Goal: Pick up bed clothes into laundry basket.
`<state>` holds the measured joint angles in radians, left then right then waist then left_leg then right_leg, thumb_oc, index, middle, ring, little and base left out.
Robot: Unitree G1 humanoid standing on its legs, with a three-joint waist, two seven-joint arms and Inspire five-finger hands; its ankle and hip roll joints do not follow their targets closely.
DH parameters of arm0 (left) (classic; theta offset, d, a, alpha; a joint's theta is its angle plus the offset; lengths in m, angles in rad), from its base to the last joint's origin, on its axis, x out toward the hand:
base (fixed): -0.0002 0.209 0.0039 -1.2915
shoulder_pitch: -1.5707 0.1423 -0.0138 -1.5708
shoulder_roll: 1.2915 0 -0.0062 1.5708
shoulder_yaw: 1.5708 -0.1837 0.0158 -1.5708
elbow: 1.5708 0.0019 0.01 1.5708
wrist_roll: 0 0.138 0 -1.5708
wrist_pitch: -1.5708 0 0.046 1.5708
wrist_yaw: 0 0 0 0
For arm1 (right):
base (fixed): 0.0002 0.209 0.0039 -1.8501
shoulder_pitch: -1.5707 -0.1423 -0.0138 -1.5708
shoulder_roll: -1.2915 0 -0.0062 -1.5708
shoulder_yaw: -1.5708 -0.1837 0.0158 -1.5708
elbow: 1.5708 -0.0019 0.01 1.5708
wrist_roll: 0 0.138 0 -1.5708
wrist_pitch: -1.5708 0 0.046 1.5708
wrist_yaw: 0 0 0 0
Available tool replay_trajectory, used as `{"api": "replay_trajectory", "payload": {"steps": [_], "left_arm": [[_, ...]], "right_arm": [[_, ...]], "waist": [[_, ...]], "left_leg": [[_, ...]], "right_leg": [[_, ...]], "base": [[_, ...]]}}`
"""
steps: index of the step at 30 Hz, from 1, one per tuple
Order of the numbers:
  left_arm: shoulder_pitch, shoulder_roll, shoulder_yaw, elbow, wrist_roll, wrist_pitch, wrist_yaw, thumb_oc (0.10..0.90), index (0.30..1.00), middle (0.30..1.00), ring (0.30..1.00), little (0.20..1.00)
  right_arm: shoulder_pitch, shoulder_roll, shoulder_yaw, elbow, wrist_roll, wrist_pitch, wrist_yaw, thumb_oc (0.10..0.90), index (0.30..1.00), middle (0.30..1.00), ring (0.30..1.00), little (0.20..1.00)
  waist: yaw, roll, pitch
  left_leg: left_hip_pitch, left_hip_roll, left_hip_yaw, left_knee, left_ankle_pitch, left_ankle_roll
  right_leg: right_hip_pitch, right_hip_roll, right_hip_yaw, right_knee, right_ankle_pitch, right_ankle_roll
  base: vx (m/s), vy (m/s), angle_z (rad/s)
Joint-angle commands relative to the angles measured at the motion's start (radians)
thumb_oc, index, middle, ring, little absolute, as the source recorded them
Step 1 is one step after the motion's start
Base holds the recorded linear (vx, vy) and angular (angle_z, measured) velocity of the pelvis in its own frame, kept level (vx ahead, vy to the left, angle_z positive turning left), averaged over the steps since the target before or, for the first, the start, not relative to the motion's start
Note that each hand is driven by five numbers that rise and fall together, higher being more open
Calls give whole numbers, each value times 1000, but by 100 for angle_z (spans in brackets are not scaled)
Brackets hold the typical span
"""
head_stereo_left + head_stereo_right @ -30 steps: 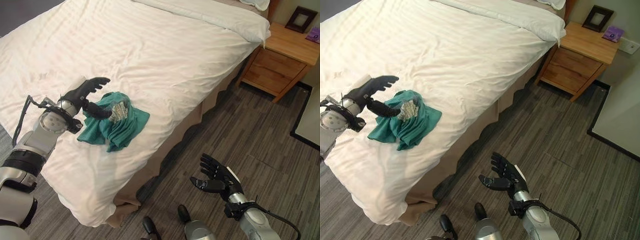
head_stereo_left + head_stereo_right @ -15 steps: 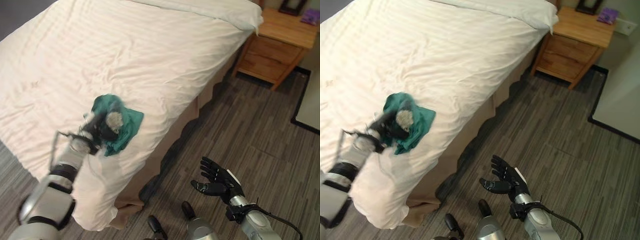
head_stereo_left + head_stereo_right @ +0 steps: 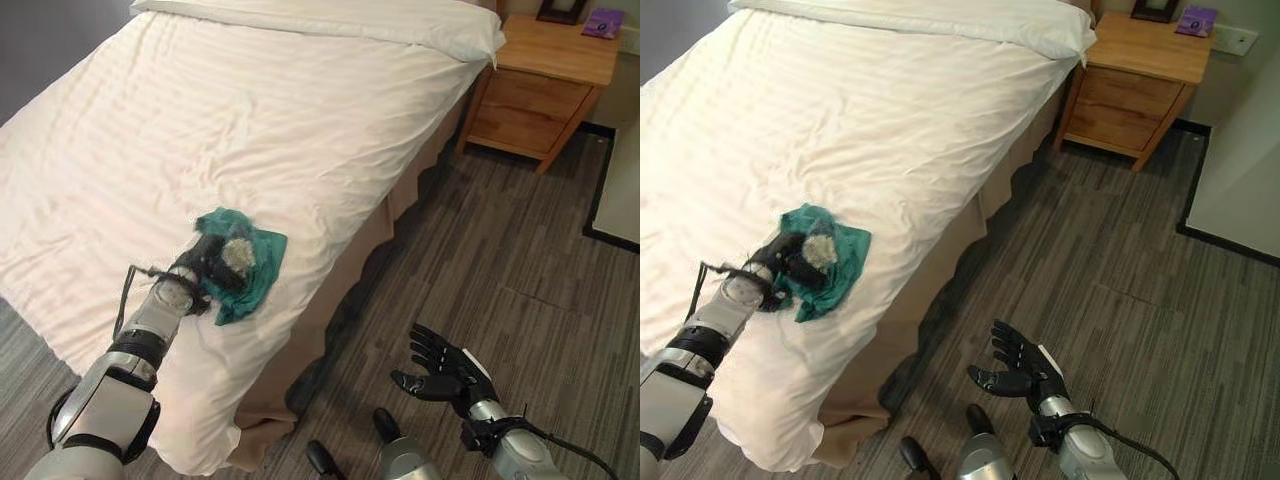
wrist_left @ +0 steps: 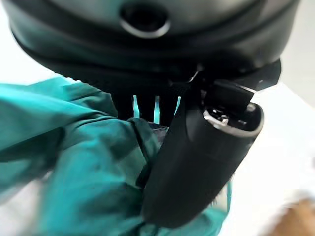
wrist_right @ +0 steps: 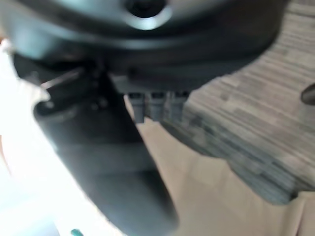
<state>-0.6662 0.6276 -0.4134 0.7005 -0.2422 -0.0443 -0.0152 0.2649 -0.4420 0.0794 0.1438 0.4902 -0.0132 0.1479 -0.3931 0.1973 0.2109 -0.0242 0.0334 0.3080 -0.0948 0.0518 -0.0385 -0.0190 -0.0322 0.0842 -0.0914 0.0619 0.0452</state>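
In the left eye view you see the teal cloth [image 3: 243, 262] lying bunched on the white bed [image 3: 270, 120], left of the frame's centre and near the bed's right edge. Its long axis runs from the upper right to the lower left of the frame, and a thin corner points down toward the bottom edge. Your left hand [image 3: 208, 266] sits on the left part of the cloth, with its fingers curled into the folds, and it is still closing on the cloth. Your right hand [image 3: 443, 367] hangs in the lower right over the grey wooden floor [image 3: 520, 250], with fingers spread and relaxed, holding nothing. A wooden nightstand [image 3: 535, 70] stands in the upper right corner.

In the right eye view the same teal bundle lies at the left of the frame, with the dark hand on it.

In the left wrist view the thumb [image 4: 197, 162] presses against the teal fabric, and the fingers go down into it behind the thumb.

In the right wrist view you see the dark thumb over the floor and the tan bed skirt [image 5: 206, 196]; nothing is in that hand.
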Motion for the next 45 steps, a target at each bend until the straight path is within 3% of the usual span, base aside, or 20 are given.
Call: {"api": "replay_trajectory", "payload": {"steps": [1,6,7,9,12,13,14,16,22,23,24,25,27,29,36,37,40,42,43,45], "left_arm": [[-168,14,61,-110,-176,-175,32,400,300,300,300,300],[-76,-6,228,-366,-541,-287,35,400,300,300,300,300],[119,-73,380,-598,-615,-369,31,400,300,300,300,300],[204,-93,426,-656,-585,-376,53,400,300,300,300,300],[463,-160,602,-805,-555,-415,45,400,300,300,300,300],[601,-198,662,-859,-520,-418,37,400,300,300,300,300],[659,-223,683,-872,-513,-410,29,400,300,300,300,300],[728,-260,711,-883,-538,-404,4,400,300,300,300,300],[726,-268,680,-837,-545,-384,8,400,300,300,300,300],[716,-248,683,-824,-530,-384,17,400,300,300,300,300],[689,-239,673,-804,-505,-369,44,400,300,300,300,300],[689,-239,674,-805,-494,-361,55,400,300,300,300,300],[685,-238,673,-802,-487,-354,59,400,300,300,300,300],[674,-239,676,-803,-483,-345,68,400,300,300,300,300],[687,-252,659,-816,-482,-299,50,400,300,300,300,300],[686,-251,659,-813,-483,-299,48,400,300,300,300,300],[664,-239,611,-759,-482,-285,26,400,300,300,300,300],[650,-251,572,-754,-499,-267,18,400,300,300,300,300],[642,-258,555,-752,-498,-265,20,400,300,300,300,300],[646,-271,542,-745,-477,-246,28,400,300,300,300,300]], "right_arm": [[-25,7,-49,-97,23,-83,9,800,900,900,900,900],[-69,25,-67,-75,15,-125,-31,800,900,900,900,900],[-87,44,-59,-89,-12,-148,-49,800,900,900,900,900],[-91,49,-53,-91,-20,-153,-47,800,900,900,900,900],[-73,78,-67,-98,-48,-166,-32,800,900,900,900,900],[-68,71,-91,-91,-58,-169,-22,800,900,900,900,900],[-60,68,-107,-83,-56,-160,-18,800,900,900,900,900],[-67,49,-141,-65,-41,-147,-9,800,900,900,900,900],[-79,120,-239,-72,60,-168,-52,800,900,900,900,900],[-90,140,-234,-73,77,-178,-61,800,900,900,900,900],[-88,166,-194,-93,79,-180,-69,800,900,900,900,900],[-80,172,-169,-103,74,-182,-68,800,900,900,900,900],[-76,172,-161,-112,71,-180,-60,800,900,900,900,900],[-64,154,-174,-135,25,-197,-68,800,900,900,900,900],[-101,141,-185,-161,-1,-200,-90,800,900,900,900,900],[-100,142,-185,-161,-1,-199,-90,800,900,900,900,900],[-74,135,-176,-174,7,-197,-79,800,900,900,900,900],[-72,126,-155,-175,34,-187,-77,800,900,900,900,900],[-82,111,-144,-160,30,-188,-83,800,900,900,900,900],[-117,83,-118,-147,22,-175,-94,800,900,900,900,900]], "waist": [[-17,22,-43],[5,-37,-44],[90,-82,-33],[121,-102,-42],[201,-149,-59],[240,-164,-66],[247,-165,-66],[248,-158,-61],[190,-175,-30],[189,-177,-16],[198,-156,19],[214,-149,30],[215,-147,34],[251,-131,30],[316,-151,-17],[320,-150,-18],[305,-185,-9],[321,-204,18],[339,-210,44],[392,-230,50]], "left_leg": [[167,37,5,8,-98,-58],[113,75,-28,235,-123,-81],[76,48,-181,336,-102,-79],[58,30,-224,349,-107,-72],[43,-5,-423,313,-130,-57],[28,-59,-654,301,-156,-44],[30,-71,-718,295,-160,-47],[51,-74,-724,257,-179,-32],[86,-84,-499,131,-182,38],[82,-85,-469,136,-180,41],[88,-52,-391,152,-186,36],[97,-39,-337,153,-180,41],[101,-34,-303,142,-170,44],[82,-7,-156,140,-153,56],[80,44,131,175,-192,37],[79,47,135,177,-192,35],[2,185,149,408,-135,-29],[-42,271,74,593,-26,-58],[-86,266,-8,668,14,-41],[-153,103,-250,660,-38,-21]], "right_leg": [[34,12,-23,4,-111,66],[57,7,-23,38,-123,37],[63,27,47,48,-116,25],[58,26,84,45,-105,31],[41,38,230,36,-75,65],[19,56,348,53,-69,85],[10,69,401,66,-67,94],[-23,87,457,93,-65,110],[-130,69,544,92,3,193],[-174,66,496,119,3,193],[-230,-2,209,220,-50,121],[-216,-41,59,279,-75,105],[-198,-57,1,314,-97,90],[-132,-130,-215,424,-173,64],[-14,-208,-465,311,-190,109],[-12,-203,-463,302,-185,108],[35,-102,-349,187,-202,59],[76,-24,-292,167,-226,-1],[92,-5,-271,154,-209,-28],[98,-18,-181,139,-197,-22]], "base": [[13,-66,11],[-30,-76,11],[37,-20,-42],[35,1,-162],[58,66,-195],[66,183,-236],[65,201,-312],[-77,192,-252],[-200,305,-135],[-281,116,-193],[-354,154,-169],[-266,106,-137],[-236,58,-190],[-362,62,-207],[-105,-71,-185],[-3,-345,-189],[70,-420,-98],[45,-319,-63],[-53,-151,-122],[59,15,-100]]}}
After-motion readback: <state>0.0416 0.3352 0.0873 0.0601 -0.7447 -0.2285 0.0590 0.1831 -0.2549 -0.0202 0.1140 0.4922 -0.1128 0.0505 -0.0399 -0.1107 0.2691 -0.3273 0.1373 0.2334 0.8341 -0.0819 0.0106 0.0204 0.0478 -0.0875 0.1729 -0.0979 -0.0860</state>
